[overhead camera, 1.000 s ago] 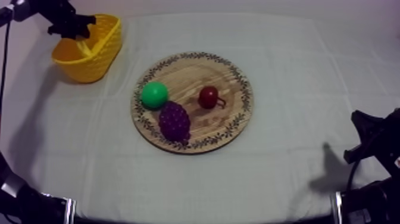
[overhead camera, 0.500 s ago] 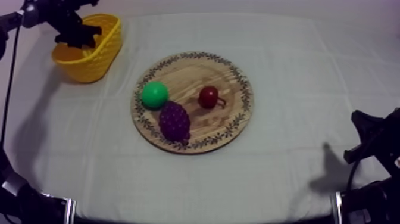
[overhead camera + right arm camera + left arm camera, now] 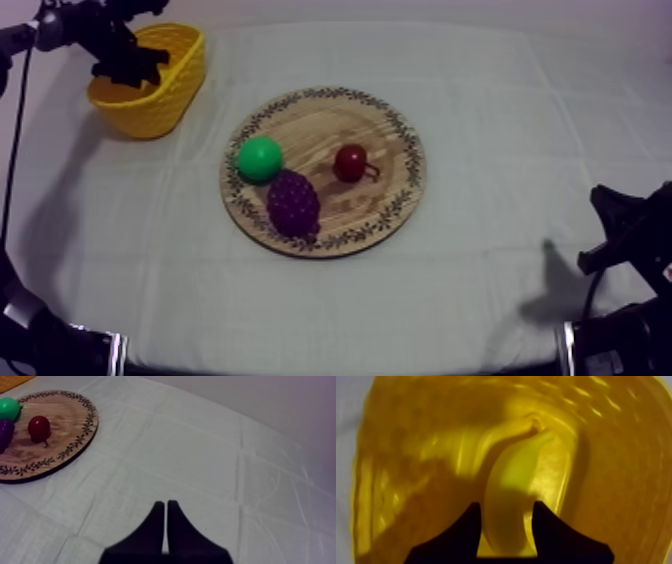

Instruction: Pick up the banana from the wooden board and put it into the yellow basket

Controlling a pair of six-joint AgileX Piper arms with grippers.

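The banana (image 3: 511,491) lies inside the yellow basket (image 3: 616,476), its tip against the basket's inner wall. My left gripper (image 3: 506,526) is open over the banana, one black finger on each side of it. In the top view my left gripper (image 3: 130,68) reaches down into the yellow basket (image 3: 170,100) at the far left of the table. My right gripper (image 3: 166,505) is shut on nothing, its fingers together as a narrow wedge over bare cloth. It rests low at the right side (image 3: 608,228).
The round wooden board (image 3: 390,190) sits mid-table and holds a green round fruit (image 3: 259,158), a bunch of grapes (image 3: 293,203) and a small red fruit (image 3: 350,161). The right wrist view shows the board (image 3: 60,431) and the red fruit (image 3: 39,427) beyond my right gripper.
My left gripper has sunk deeper into the basket. The right arm and the fruit on the board have stayed put.
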